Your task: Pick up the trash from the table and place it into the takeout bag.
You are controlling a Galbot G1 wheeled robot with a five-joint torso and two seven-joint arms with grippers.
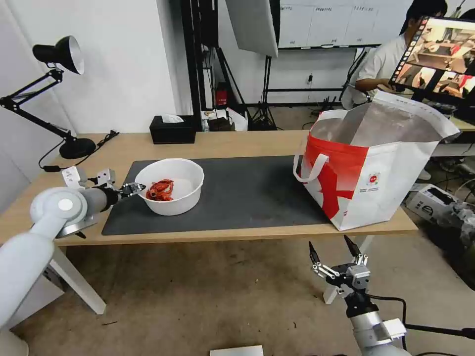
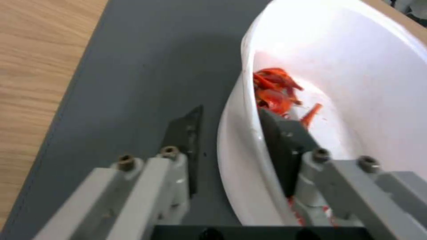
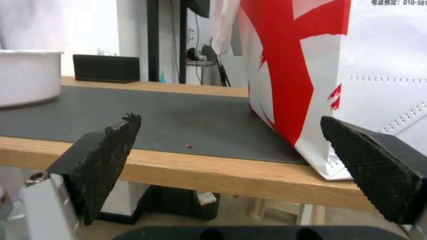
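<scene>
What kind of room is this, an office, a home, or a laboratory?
Probably a lab or recording studio: a softbox on a stand, a monitor showing camera feeds, and cables on the floor behind the desk.

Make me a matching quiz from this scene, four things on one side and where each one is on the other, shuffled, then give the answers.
Things:
1. bowl
2. bag
3. left tool
4. right tool

Places:
A. open, a little above the table top, in front of it
B. astride the bowl's rim, one finger inside, one outside
C. on the mat, its left part, holding red scraps
D. standing at the table's right end, mouth open

Pairs: 1-C, 2-D, 3-B, 4-A
</scene>
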